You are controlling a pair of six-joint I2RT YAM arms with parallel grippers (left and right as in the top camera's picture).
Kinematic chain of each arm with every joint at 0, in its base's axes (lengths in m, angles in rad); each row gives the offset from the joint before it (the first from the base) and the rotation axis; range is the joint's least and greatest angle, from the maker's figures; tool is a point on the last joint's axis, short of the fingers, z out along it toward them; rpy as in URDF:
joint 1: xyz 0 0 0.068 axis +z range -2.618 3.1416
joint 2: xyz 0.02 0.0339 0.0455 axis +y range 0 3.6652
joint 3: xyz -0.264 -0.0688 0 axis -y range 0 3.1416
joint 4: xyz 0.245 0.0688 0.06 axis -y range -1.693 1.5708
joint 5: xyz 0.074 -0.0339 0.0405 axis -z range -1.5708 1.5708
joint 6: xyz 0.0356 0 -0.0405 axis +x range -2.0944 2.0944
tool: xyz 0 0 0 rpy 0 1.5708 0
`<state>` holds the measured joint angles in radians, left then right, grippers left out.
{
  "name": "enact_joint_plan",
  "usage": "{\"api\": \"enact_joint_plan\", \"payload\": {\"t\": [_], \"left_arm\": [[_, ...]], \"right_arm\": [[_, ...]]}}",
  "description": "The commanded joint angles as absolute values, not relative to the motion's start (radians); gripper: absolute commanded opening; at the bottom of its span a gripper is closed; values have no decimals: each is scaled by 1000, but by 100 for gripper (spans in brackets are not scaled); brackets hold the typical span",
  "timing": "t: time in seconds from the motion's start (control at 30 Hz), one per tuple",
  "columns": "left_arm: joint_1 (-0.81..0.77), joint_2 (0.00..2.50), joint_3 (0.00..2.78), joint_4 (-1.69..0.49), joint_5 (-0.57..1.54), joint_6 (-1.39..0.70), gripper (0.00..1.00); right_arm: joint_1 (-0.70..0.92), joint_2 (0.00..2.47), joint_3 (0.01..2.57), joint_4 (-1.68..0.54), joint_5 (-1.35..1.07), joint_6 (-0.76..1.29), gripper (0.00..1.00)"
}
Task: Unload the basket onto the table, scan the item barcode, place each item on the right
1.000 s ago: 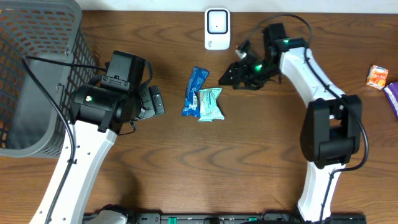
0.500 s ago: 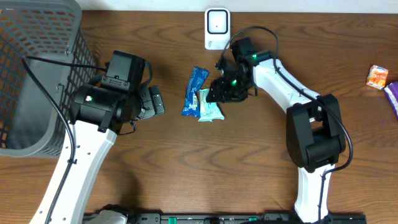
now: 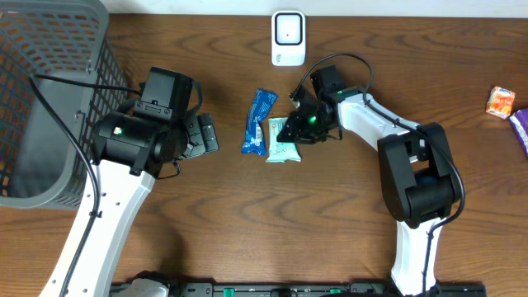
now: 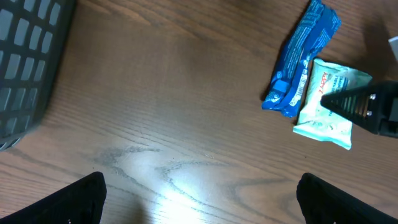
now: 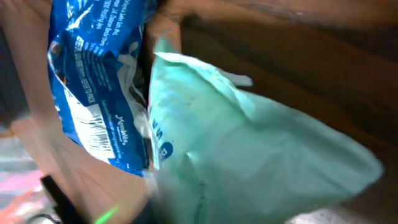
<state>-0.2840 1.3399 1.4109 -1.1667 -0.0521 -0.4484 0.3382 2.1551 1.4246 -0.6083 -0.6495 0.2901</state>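
At mid-table, just below the scanner (image 3: 288, 37), two packs side by side and touching: a blue pack (image 3: 259, 120) to the left, a mint pack (image 3: 279, 148) to the right. Over the mint pack's upper right part, the right gripper (image 3: 295, 132), low and angled in from the side away from the blue pack, presumably to take the mint one by a free edge without disturbing its neighbour. Jaws hidden under the wrist from overhead and out of frame in the wrist view, so cannot tell whether clamped on the wrapper or merely around it. Wrist view filled with mint wrapper at very close range; suggests contact or near it, nothing firmer.

Well left of the packs, between them and the basket (image 3: 49, 82), the left gripper (image 3: 208, 134): spread wide, holding nothing, hovering over bare table (image 3: 247, 223). Likely parked there to stay clear of the reach while its camera watches both packs.

In the right wrist view, a barcode (image 5: 93, 127) on the blue pack; none to be seen on the mint pack, so probably on a hidden face — reason enough to lift and turn it before presenting. Short carry to the scanner, given how near it stands. Main risk, as a judgement: dragging the blue pack along, or a slippery wrapper sliding out of a thin edge grip.
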Motion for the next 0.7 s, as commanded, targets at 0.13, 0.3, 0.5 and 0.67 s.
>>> {"api": "enact_joint_plan", "payload": {"t": [0.13, 0.3, 0.5, 0.67], "left_arm": [[-280, 1346, 1409, -1169, -65, -458, 98], [-280, 1346, 1409, -1169, -65, -458, 98], [-280, 1345, 1409, -1169, -65, -458, 98], [-280, 1346, 1409, -1169, -65, -458, 98]], "right_arm": [[299, 2135, 1415, -679, -498, 285, 1], [291, 2037, 1497, -848, -164, 276, 1], [348, 1967, 1526, -940, 396, 366, 1], [402, 1991, 1522, -941, 676, 431, 1]]}}
